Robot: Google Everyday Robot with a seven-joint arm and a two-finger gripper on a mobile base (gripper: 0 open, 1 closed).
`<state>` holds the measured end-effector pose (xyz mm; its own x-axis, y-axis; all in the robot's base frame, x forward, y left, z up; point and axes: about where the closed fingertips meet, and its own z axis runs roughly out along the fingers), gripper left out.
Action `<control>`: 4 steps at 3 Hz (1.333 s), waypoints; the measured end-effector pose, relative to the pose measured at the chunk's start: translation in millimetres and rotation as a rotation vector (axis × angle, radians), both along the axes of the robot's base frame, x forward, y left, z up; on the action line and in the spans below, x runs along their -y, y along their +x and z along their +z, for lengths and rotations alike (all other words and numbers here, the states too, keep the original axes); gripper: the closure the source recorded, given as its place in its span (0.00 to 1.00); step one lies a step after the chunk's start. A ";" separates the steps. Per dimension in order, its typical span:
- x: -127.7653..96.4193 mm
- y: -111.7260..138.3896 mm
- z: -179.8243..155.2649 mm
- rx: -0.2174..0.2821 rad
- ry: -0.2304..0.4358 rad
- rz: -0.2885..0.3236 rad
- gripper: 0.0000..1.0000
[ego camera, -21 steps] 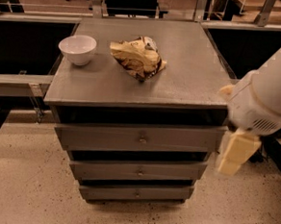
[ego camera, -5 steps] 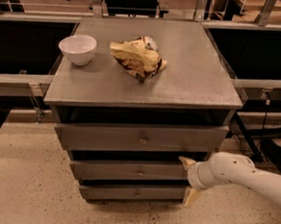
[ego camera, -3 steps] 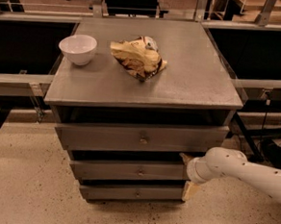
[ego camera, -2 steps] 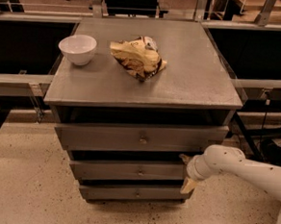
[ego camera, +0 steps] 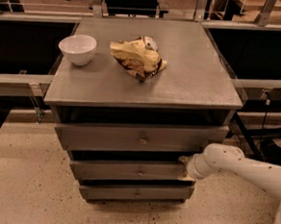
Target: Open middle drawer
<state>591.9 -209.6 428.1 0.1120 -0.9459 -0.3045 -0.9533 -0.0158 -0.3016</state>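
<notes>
Pale cream gripper point(ego camera: 185, 168) is pressing against the right end of the long flat grey middle drawer point(ego camera: 122, 171), at 3 o'clock from its small round brass knob point(ego camera: 140, 171), probably seeking the edge for pulling, though I cannot tell if it is clamping anything.

The grey cabinet top point(ego camera: 190, 83) is a flat, square surface carrying two items. A white bowl point(ego camera: 77, 48) stands upright near its left edge, and a crumpled yellow-and-dark snack bag point(ego camera: 137, 57) lies to the right of the bowl, apart from it, around the middle of the surface toward the rear. The cabinet stands on a pale speckled floor point(ego camera: 24, 187), and the gripper point(ego camera: 187, 168) is low at the cabinet's front right, against the right end of the middle drawer point(ego camera: 126, 171).
</notes>
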 end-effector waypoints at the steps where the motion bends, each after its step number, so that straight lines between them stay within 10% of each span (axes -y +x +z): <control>1: -1.8 -6.0 2.1 -0.010 -0.001 0.003 0.58; 4: -22.8 -113.5 14.8 -0.157 -0.030 0.077 0.40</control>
<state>478.4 -186.9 442.9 0.1376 -0.9453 -0.2956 -0.9842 -0.0971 -0.1477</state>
